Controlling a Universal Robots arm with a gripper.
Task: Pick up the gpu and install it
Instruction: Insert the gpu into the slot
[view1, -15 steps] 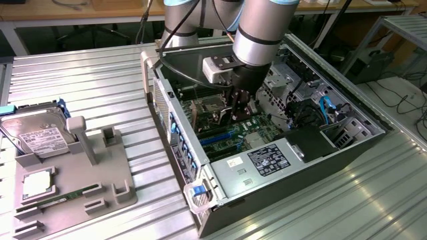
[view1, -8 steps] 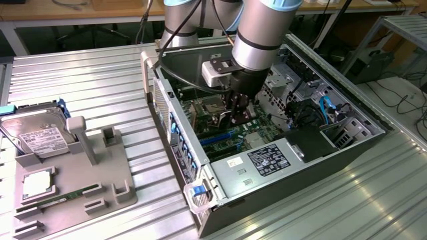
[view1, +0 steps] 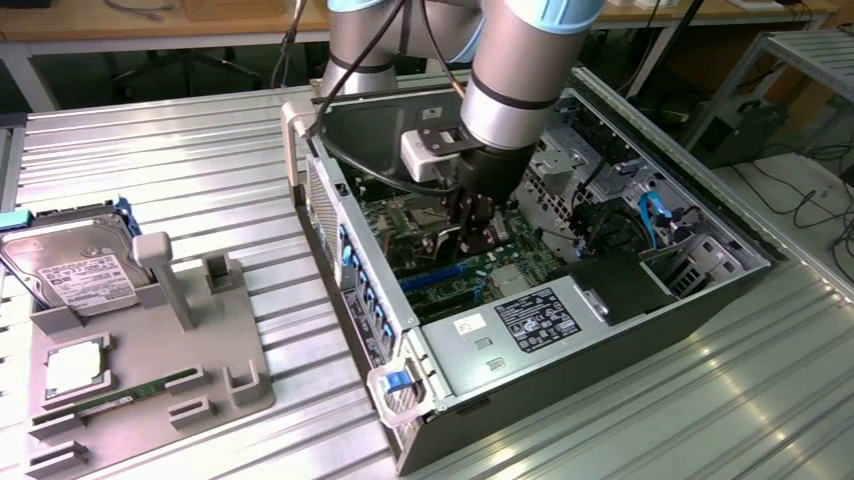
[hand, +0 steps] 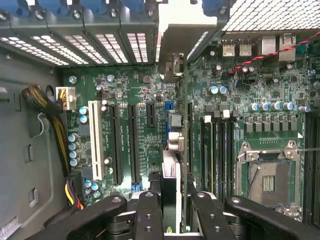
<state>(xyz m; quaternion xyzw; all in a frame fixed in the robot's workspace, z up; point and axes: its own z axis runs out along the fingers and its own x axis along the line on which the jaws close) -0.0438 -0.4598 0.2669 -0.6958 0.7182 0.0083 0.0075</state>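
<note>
Black-and-green gpu (hand: 172, 150) edge-on between end effector (hand: 176, 212) fingers, clamped, held above motherboard (hand: 125, 95) inside case (view1: 694, 300).

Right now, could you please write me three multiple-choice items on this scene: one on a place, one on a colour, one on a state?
1. Where is the gripper?
A. over the grey tray
B. inside the open computer case
C. beside the hard drive

2. What colour is the long slot beside the black expansion slots on the motherboard?
A. white
B. red
C. yellow

3. How is the gpu?
A. lying on the tray
B. held edge-on between the fingers
C. leaning on the case wall

Answers: 1 B, the arm reaches into the case. 2 A, the wrist view shows a white slot. 3 B, the thin card stands between the fingers above the board.
</note>
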